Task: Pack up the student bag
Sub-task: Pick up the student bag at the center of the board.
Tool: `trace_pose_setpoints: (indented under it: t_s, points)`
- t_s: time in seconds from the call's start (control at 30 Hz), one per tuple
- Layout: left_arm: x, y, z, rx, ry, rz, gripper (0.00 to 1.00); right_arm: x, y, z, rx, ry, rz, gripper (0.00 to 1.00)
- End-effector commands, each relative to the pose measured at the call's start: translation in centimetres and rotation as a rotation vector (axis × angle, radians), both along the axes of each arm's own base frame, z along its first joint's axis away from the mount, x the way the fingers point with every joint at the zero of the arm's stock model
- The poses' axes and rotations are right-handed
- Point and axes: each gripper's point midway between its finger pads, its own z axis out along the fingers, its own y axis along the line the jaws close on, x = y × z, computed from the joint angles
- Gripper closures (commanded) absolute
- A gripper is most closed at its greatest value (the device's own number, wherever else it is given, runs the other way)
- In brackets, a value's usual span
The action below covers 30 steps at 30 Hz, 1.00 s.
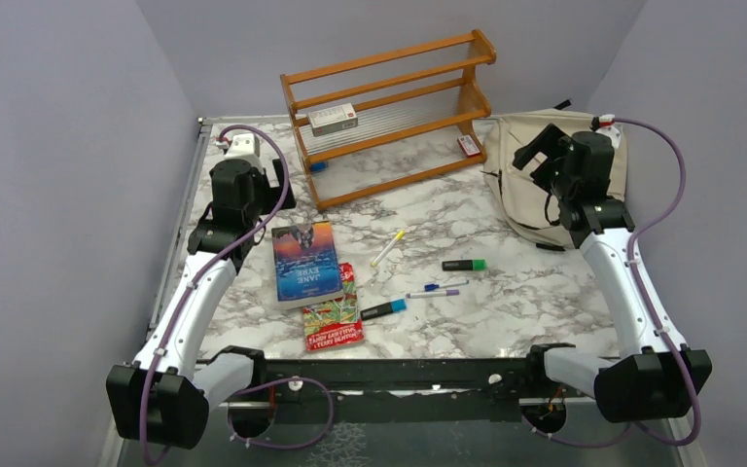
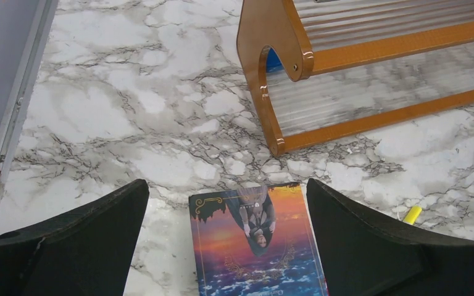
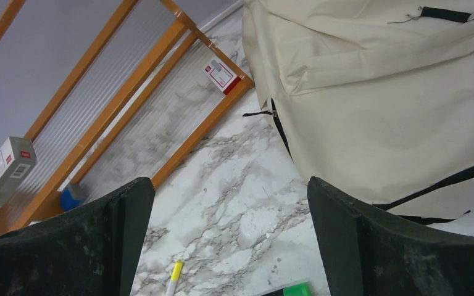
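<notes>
The student bag (image 1: 517,190), cream fabric with black zipper lines, lies flat at the back right; the right wrist view shows it filling the upper right (image 3: 376,105). My right gripper (image 1: 535,151) hangs open above the bag's left edge, nothing between its fingers (image 3: 230,185). Over the left side of the table my left gripper (image 1: 280,193) is open and empty, hovering above the top edge of a sunset-and-sea book (image 1: 304,263) (image 2: 256,246). A red and green booklet (image 1: 333,311) lies against that book's near right corner.
A wooden rack (image 1: 389,107) stands at the back, with a grey box (image 1: 333,119) on its shelf and a red-white packet (image 1: 468,146) at its foot. A yellow-capped pen (image 1: 387,248), green highlighter (image 1: 464,265), two thin pens (image 1: 438,290) and a blue-capped marker (image 1: 383,309) lie mid-table.
</notes>
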Motion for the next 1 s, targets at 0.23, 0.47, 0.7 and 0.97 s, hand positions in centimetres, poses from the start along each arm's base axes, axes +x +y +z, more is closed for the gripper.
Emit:
trace_pose_setpoints:
  t_s: [0.23, 0.47, 0.7, 0.97]
  points:
    - [-0.6, 0.9, 1.5, 0.006, -0.046, 0.032, 0.01, -0.1, -0.9, -0.7, 0.025, 0.007, -0.075, 0.0]
    - [-1.0, 1.8, 0.3, 0.018, -0.012, 0.086, 0.01, 0.4, 1.7, -0.9, -0.021, 0.004, 0.122, 0.0]
    - [-0.9, 2.0, -0.2, 0.014, 0.002, 0.096, 0.01, 1.5, 5.2, -2.3, -0.003, 0.035, 0.352, 0.0]
    - [-1.0, 2.4, -0.7, 0.015, 0.013, 0.114, 0.01, 3.0, 7.2, -5.2, 0.006, 0.137, 0.494, 0.01]
